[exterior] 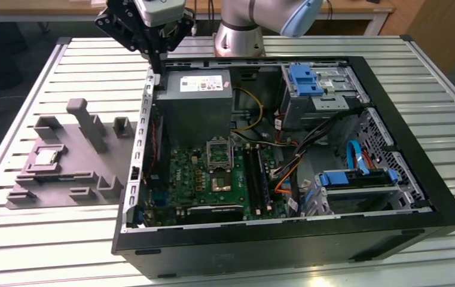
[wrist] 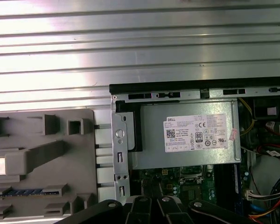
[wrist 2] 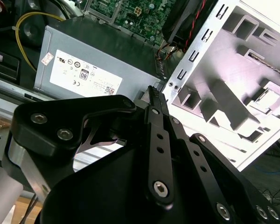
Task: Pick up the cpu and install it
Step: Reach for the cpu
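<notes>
**Clenched gripper over case edge, cpu parked apart**

The gripper (exterior: 157, 63) is seen clenched on nothing, its fingertips (wrist 2: 151, 92) pressed together. It is held above the edge of the open computer case (exterior: 291, 245), with the power supply (exterior: 199, 89) just beside it. The cpu (exterior: 46, 156) is seated in the grey fixture (exterior: 72, 170) outside the case, well apart from the gripper and below it.

The pincer (exterior: 155, 58) hangs at the upper left, over the black case's (exterior: 291, 246) corner. The small cpu (exterior: 46, 157) sits in a grey tray (exterior: 79, 164) at the left.
</notes>
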`<state>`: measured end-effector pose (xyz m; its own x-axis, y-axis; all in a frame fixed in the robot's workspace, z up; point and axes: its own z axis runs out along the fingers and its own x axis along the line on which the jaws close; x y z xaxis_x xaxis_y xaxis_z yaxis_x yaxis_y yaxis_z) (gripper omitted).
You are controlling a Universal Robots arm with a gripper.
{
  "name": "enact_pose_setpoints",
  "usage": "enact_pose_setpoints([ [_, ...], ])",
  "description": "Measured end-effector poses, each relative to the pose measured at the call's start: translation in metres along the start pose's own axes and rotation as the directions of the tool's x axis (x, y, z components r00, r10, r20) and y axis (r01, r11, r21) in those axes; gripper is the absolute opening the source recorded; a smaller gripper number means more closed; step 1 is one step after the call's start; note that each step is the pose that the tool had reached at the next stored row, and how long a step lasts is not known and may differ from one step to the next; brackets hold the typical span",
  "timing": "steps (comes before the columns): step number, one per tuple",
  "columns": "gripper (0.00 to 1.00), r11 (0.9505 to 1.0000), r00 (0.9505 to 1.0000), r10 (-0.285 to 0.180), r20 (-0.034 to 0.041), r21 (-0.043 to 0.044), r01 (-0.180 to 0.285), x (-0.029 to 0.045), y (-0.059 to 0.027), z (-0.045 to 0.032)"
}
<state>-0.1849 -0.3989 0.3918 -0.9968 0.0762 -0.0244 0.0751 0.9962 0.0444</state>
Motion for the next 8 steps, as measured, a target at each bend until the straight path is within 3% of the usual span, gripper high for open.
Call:
enact_pose_setpoints([
  [8,0.11,1.0,1.0,0.0,0.0,0.0,0.0,0.0026,-0.0002,-0.0001],
])
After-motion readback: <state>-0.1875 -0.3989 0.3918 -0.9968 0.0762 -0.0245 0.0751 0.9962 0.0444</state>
